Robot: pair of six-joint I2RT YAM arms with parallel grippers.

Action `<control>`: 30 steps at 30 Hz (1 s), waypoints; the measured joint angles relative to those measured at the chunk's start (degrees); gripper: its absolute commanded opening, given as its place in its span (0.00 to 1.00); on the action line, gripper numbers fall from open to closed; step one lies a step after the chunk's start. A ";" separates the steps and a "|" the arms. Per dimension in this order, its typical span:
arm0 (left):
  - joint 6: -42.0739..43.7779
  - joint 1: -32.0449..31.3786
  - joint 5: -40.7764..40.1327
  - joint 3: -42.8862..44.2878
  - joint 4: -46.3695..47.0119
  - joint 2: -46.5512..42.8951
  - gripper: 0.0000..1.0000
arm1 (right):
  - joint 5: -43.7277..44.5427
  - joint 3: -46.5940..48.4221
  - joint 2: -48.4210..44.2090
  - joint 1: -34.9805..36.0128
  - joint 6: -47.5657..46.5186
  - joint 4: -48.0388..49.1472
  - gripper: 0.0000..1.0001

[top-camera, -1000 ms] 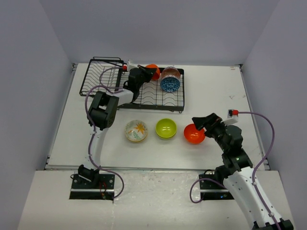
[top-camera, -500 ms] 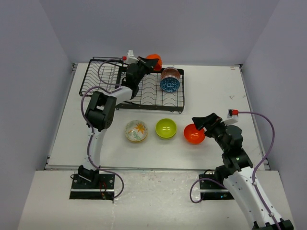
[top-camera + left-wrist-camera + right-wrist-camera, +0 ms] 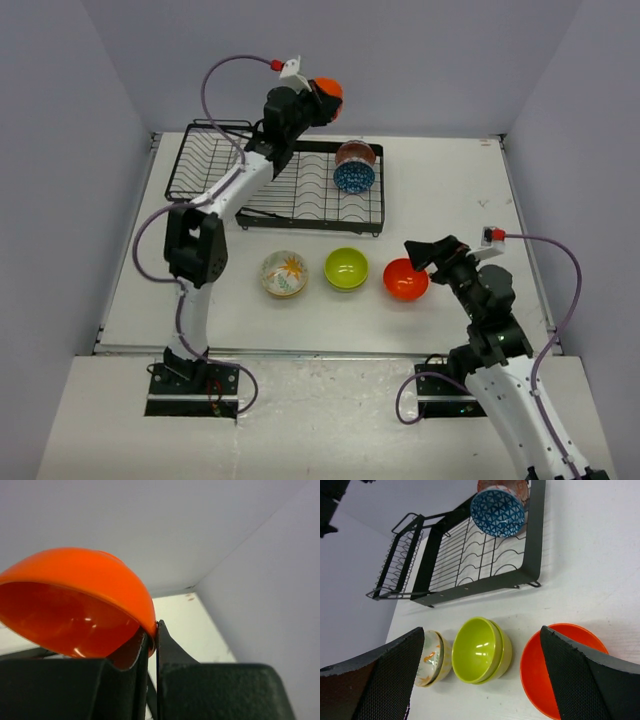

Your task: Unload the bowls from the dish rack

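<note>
A blue bowl (image 3: 354,176) leans at the dish rack's (image 3: 300,224) right end. Your left pincer (image 3: 318,100) pinches an orange bowl (image 3: 329,89) up high. Your right pincer (image 3: 420,255) is spread wide.

The white table (image 3: 450,185) carries the dish rack (image 3: 310,200), floral bowl (image 3: 284,273), green bowl (image 3: 346,268), orange bowl (image 3: 400,283).

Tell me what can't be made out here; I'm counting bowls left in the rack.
Pinkish bowl: mostly hidden behind the blue bowl from above; cut off by the top edge in the right wrist view.
Dish rack: mostly hidden in the left wrist view by the held orange bowl and left hand.
</note>
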 measured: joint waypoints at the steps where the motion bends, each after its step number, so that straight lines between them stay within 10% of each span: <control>1: 4.11 -1.46 -2.08 -0.68 -4.28 -3.13 0.00 | 0.22 0.68 -0.39 0.00 -0.26 -0.28 0.97; 8: 25.94 -24.90 -21.99 -26.47 -18.82 -33.68 0.00 | 0.66 12.76 3.80 0.00 -4.35 -4.96 0.99; 14: 32.44 -40.39 -31.78 -44.96 -27.58 -40.83 0.00 | -0.63 31.06 13.42 -0.13 -11.26 -10.51 0.98; 21: 37.24 -46.12 -25.03 -57.05 -32.24 -43.28 0.00 | -9.75 44.17 26.29 -0.26 -18.38 -21.00 0.71; 30: 50.01 -48.28 -11.43 -58.21 -32.68 -49.96 0.00 | -13.00 48.52 42.16 12.33 -25.31 -38.62 0.72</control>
